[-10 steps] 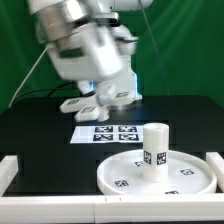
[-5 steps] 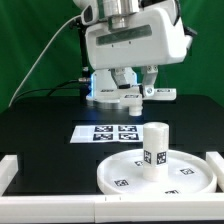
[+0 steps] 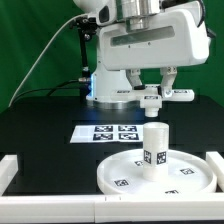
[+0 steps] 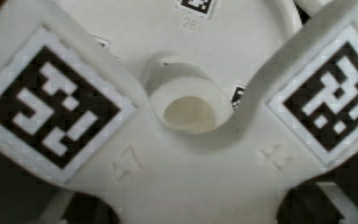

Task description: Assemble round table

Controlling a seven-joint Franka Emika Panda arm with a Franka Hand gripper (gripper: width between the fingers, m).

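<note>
End effector [image 3: 150, 88] clenched on the cross-shaped foot [image 3: 178, 95] and holding it in the air, clear of the black matte worktop [image 3: 40, 120]. The foot is white smooth plastic with flat arms, each carrying a black-and-white square tag. It hangs above the leg [image 3: 156, 145] and apart from it, no contact.

Wrist view: cross-shaped foot [image 4: 176, 60] fills the frame. Two big tags [image 4: 51, 95] sit on diverging arms, with the leg's round hollow top end seen below, between them. Fingers can't be made out clearly here.

The leg is a short thick white cylinder, upright at about the middle of the round top [image 3: 115, 172], with a tag on the side facing the camera. The round top is a large flat white disc with small tags near its edge, lying flat on the worktop at the near side.

The marker board [image 3: 100, 132] is a thin flat white sheet lying just behind the disc. A white rail [image 3: 8, 168] runs along the worktop edge on the exterior view's left.
</note>
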